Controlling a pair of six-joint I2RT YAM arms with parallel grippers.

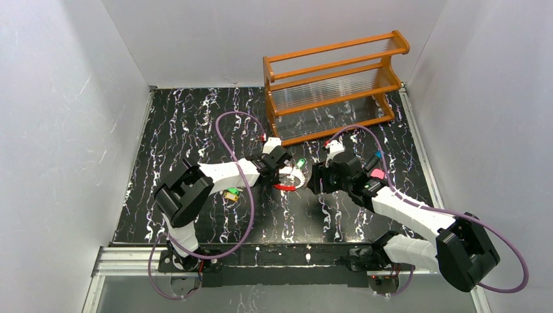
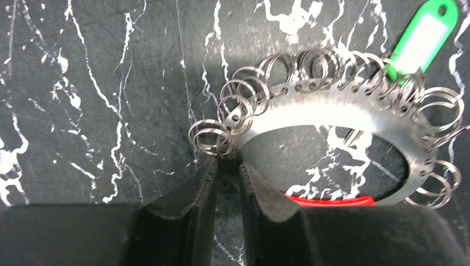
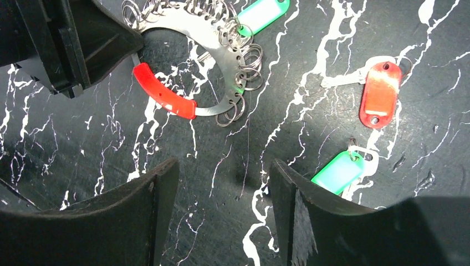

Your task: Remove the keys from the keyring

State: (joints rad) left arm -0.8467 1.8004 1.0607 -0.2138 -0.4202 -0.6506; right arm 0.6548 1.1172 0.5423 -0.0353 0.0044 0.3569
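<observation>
The keyring (image 2: 332, 108) is a flat silvery band hung with many small wire rings and has a red segment (image 2: 332, 200). It lies on the black marbled table. One green key (image 2: 424, 36) still hangs on it. My left gripper (image 2: 228, 163) is shut on the band's left end. In the top view the left gripper (image 1: 285, 173) holds the keyring (image 1: 291, 179) at mid-table. My right gripper (image 3: 221, 166) is open and empty, just right of the keyring (image 3: 216, 44). A loose red key (image 3: 379, 94) and a loose green key (image 3: 338, 172) lie on the table beside it.
An orange wooden rack (image 1: 332, 85) stands at the back right. Two small tags, green and yellow (image 1: 231, 193), lie beside the left forearm. White walls close in the table on three sides. Purple cables loop over both arms.
</observation>
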